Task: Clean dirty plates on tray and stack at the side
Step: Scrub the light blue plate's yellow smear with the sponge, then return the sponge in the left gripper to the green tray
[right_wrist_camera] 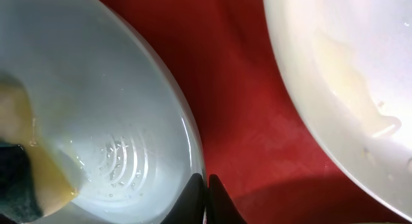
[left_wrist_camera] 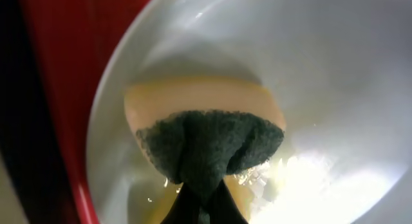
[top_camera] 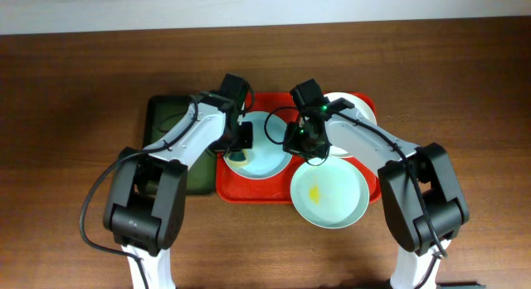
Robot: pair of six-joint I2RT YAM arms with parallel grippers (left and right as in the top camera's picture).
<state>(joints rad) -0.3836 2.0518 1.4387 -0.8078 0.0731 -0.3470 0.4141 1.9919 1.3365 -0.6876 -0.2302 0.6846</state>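
Overhead, then the wrists: mid-scrub, by the look of things. Gripping a sponge (left_wrist_camera: 206, 137) in the left tool (top_camera: 241, 138), clamped shut on it, yellow body and dark green scouring face pressed into the pale blue plate (top_camera: 267, 156). Pinching that plate's right rim with the right tool (right_wrist_camera: 207, 197), narrowed down onto the edge, seemingly to steady it. Lying on the left half of the red tray (top_camera: 249, 193), so bracketed: sponge at the left-front of the bowl, steadying grip opposite. Probably calls for wiping rightward and away across the bowl, toward the pinched rim; no long axis to mind on a round dish. Wet yellowish film beside the sponge, so not clean yet. Waiting further right, nearer the right arm: pale green plate (top_camera: 329, 198), yellow smear at centre, overhanging the tray's front right corner onto the desk (top_camera: 83, 90); cream-white plate (top_camera: 358, 113) at the back right, filmy too in the right wrist view. No stacking at the side done yet. Just left of the red one, touching or nearly so: dark green tray (top_camera: 163, 115).
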